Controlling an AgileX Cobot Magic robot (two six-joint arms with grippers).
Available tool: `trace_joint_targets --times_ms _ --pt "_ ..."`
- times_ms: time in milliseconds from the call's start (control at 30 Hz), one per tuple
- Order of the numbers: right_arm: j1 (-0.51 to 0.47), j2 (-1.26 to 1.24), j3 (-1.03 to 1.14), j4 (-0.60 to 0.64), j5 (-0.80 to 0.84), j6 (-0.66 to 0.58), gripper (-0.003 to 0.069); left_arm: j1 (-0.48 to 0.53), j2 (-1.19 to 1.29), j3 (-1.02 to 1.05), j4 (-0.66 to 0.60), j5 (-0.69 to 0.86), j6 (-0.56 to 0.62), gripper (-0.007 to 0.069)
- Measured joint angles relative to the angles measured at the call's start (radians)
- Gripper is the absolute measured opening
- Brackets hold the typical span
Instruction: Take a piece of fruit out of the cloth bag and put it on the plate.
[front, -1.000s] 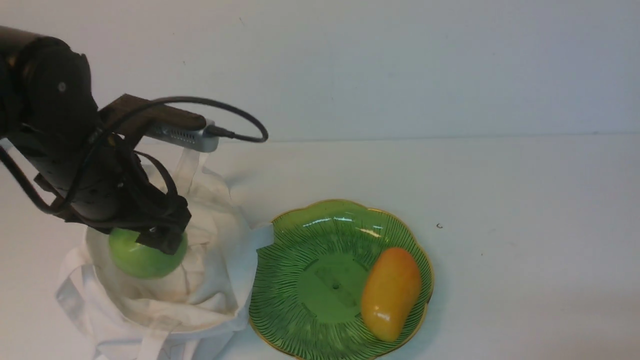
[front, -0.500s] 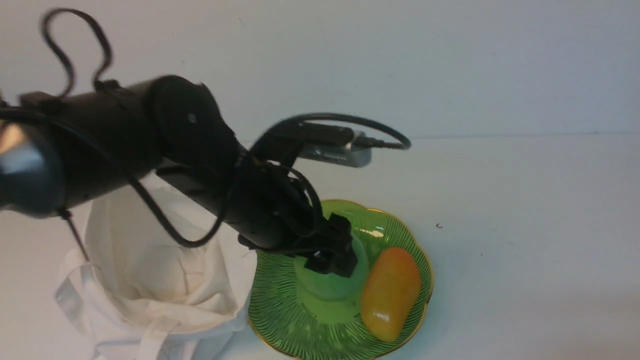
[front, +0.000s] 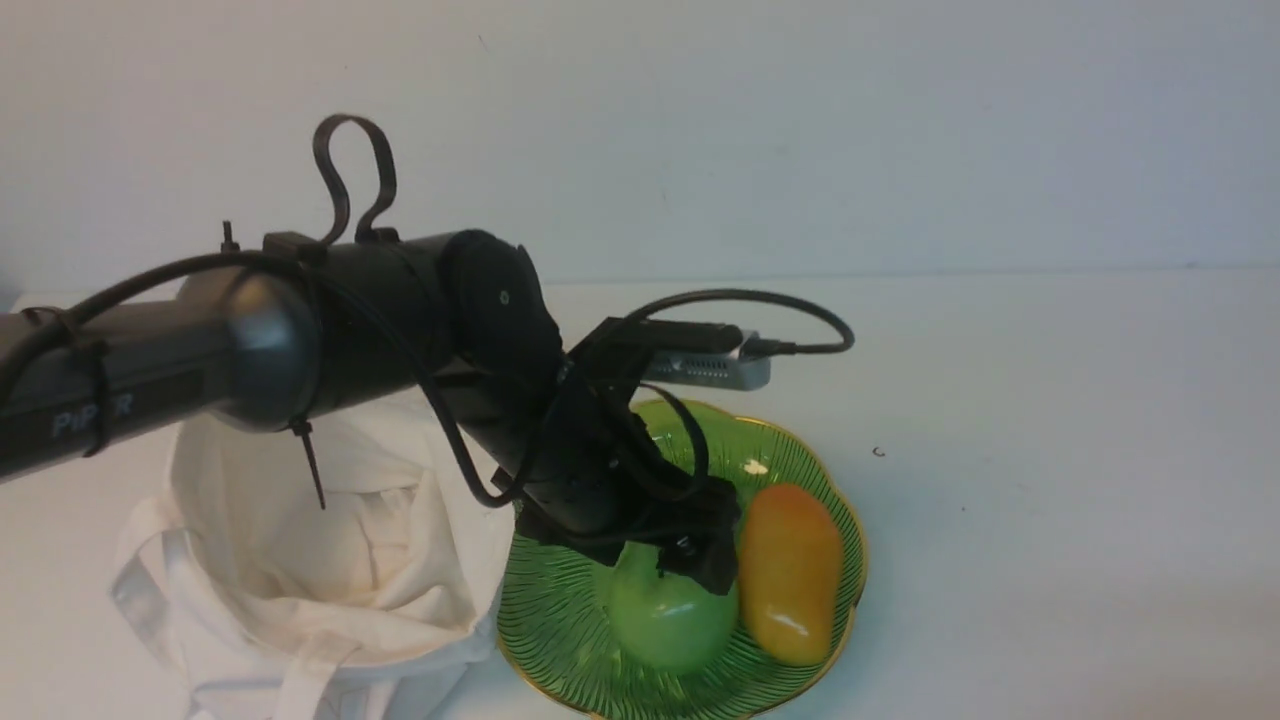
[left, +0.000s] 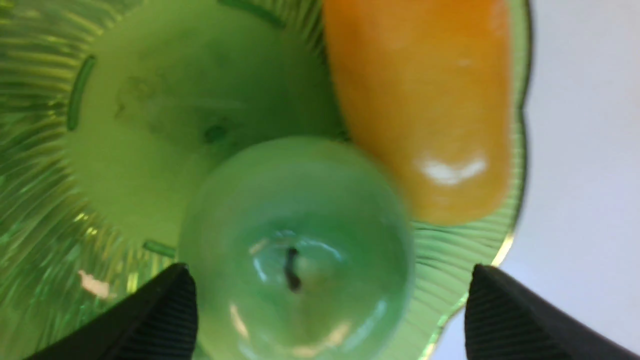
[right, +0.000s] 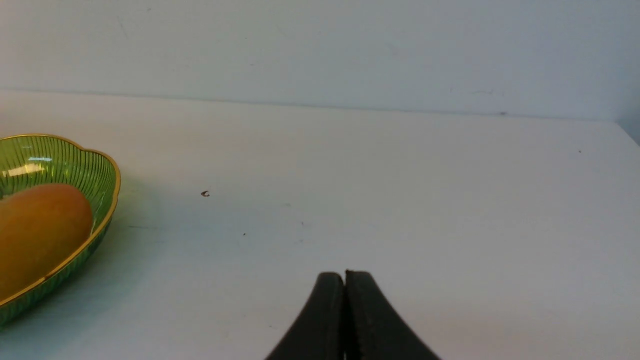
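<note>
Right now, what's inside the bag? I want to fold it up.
Inside the bag, only its own crumpled cloth shows. The left arm covers part of the opening, and the folds could hide something.

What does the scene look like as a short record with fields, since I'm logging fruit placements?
fruit being placed: green apple, on the plate
plate: green, scalloped, gold rim
also on plate: mango, next to the apple
bag: white cloth, mouth open, left of the plate
left claw: open around the apple
right claw: shut
</note>
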Motion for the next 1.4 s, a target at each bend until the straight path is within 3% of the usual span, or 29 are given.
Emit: trace_joint_targets --times_ms 333,433,533,633,667,700,733,900,967,1233,1400 --pt "0.0 0.0 0.0 0.0 0.0 0.0 -0.0015 0.0 0.0 -0.133 -0.001 0.197 -0.004 0.0667" --pt "0.0 0.0 0.0 0.0 0.0 0.0 -0.0015 -0.001 -0.001 -0.207 0.028 0.288 -0.005 0.0561" --pt "0.0 0.0 0.0 0.0 0.0 0.0 -0.0015 -0.001 -0.022 -0.279 0.078 0.356 -0.006 0.0386" --pt "0.0 0.0 0.0 0.0 0.0 0.0 -0.0015 -0.001 -0.097 -0.324 0.154 0.381 -0.008 0.015" --pt "0.0 0.0 0.0 0.0 0.0 0.0 -0.0015 -0.001 -0.097 -0.324 0.154 0.381 -0.008 0.0136" --pt "0.0 0.0 0.0 0.0 0.0 0.0 -0.0015 -0.001 -0.146 -0.319 0.189 0.386 -0.008 0.0062" --pt "0.0 0.0 0.0 0.0 0.0 0.0 -0.0015 -0.001 -0.203 -0.3 0.221 0.393 -0.009 0.0024" --pt "0.0 0.0 0.0 0.0 0.0 0.0 -0.0015 -0.001 -0.454 -0.123 0.262 0.398 -0.028 -0.0008" --pt "0.0 0.0 0.0 0.0 0.0 0.0 -0.0015 -0.001 -0.528 -0.062 0.256 0.379 -0.03 -0.0008" --pt "0.0 0.0 0.0 0.0 0.0 0.0 -0.0015 -0.002 -1.045 0.605 0.106 -0.228 -0.046 -0.0008" --pt "0.0 0.0 0.0 0.0 0.0 0.0 -0.0015 -0.002 -1.231 0.79 0.07 -0.358 -0.046 -0.0008"
